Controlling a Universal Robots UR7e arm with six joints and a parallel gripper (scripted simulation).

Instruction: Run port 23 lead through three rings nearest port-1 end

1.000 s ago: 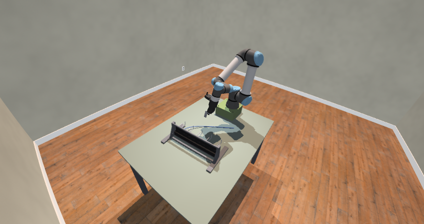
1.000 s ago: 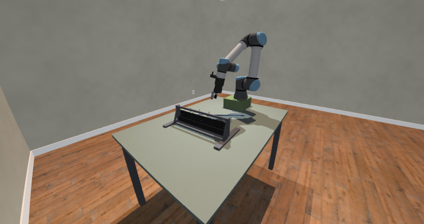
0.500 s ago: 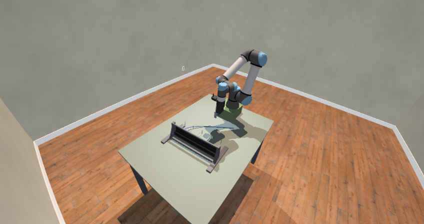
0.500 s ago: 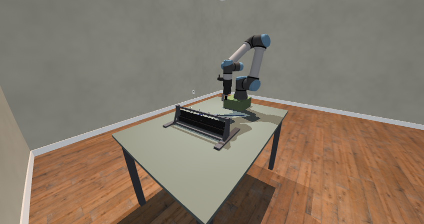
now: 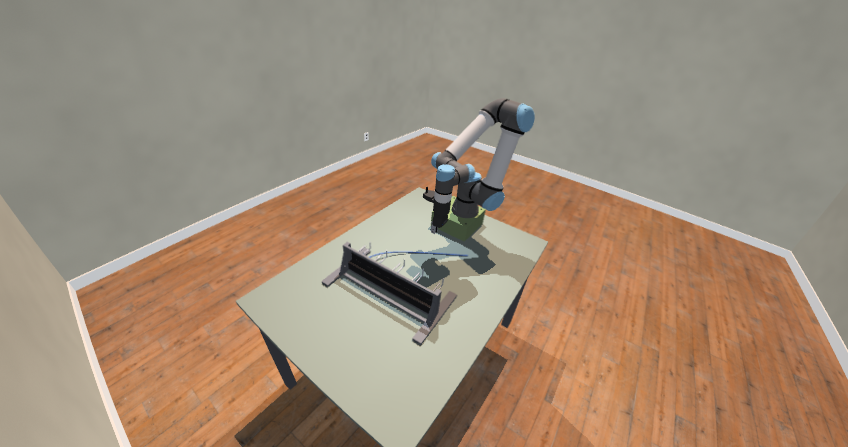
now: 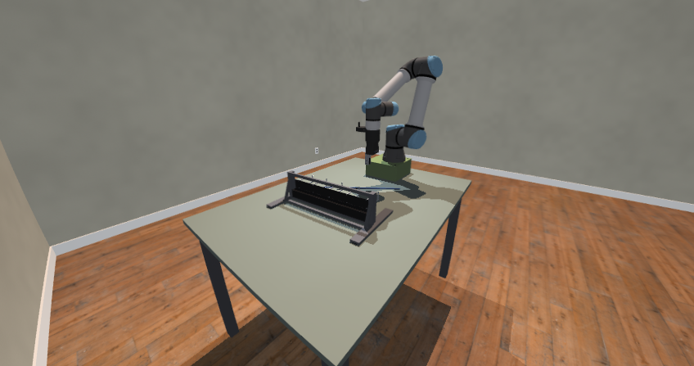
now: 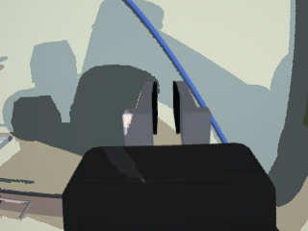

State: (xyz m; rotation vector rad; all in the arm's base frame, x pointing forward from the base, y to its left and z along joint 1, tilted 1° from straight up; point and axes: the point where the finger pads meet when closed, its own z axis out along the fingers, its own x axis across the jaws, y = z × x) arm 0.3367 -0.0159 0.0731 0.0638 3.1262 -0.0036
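Note:
My gripper points down over the table near the robot's base. Its fingers stand a narrow gap apart with nothing between them. The blue lead passes beyond and beside the right finger in the wrist view, outside the gap. It curves from the rack's left end in the top view towards the base. The dark rack stands upright on its feet. Thin pale rings project from its side facing the robot. The lead is not seen inside the rings near the right end. Port numbers are not legible.
The green base box stands just behind the gripper. The rack's long foot reaches out at its right end in the top and exterior views. The table has open edges all round. Arm shadows cover the surface around the lead.

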